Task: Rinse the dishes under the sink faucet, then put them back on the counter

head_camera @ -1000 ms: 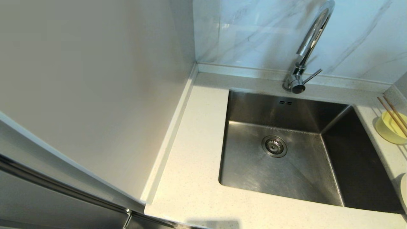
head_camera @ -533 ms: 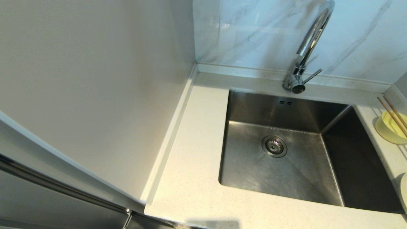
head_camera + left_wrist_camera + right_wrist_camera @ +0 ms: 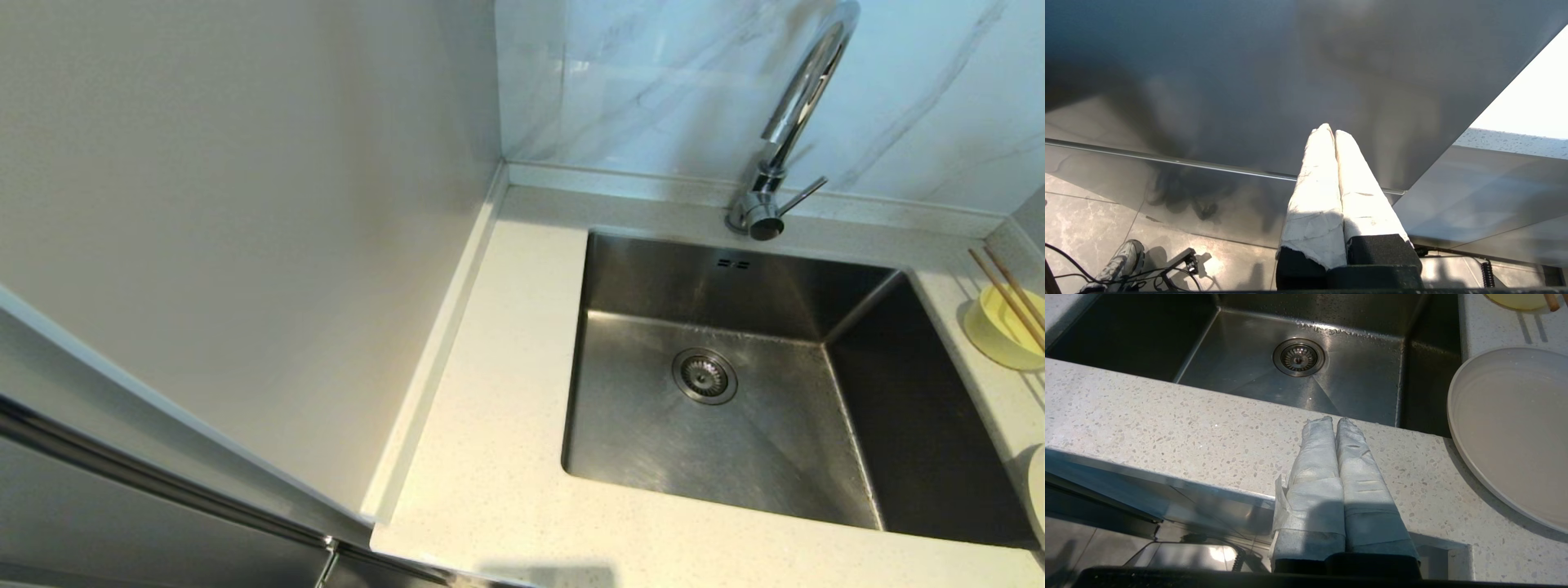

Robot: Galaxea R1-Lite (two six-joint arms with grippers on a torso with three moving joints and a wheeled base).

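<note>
The pale-yellow bowl (image 3: 1004,331) sits on the counter (image 3: 498,441) to the right of the sink, with the brown chopsticks (image 3: 1008,296) lying across its rim. Only a sliver of the off-white plate (image 3: 1038,482) shows in the head view; it lies on the counter (image 3: 1167,424) as the plate (image 3: 1515,428) in the right wrist view. The chrome faucet (image 3: 784,122) stands behind the basin. My right gripper (image 3: 1334,420) is shut and empty over the counter's front edge, left of the plate. My left gripper (image 3: 1329,131) is shut and empty, low beside a grey cabinet panel.
The square steel basin (image 3: 718,384) with its round drain (image 3: 704,376) lies between the counter strips. A tall pale wall panel (image 3: 245,245) rises on the left. Marble backsplash (image 3: 653,82) stands behind the faucet. Floor cables (image 3: 1126,269) show under the left arm.
</note>
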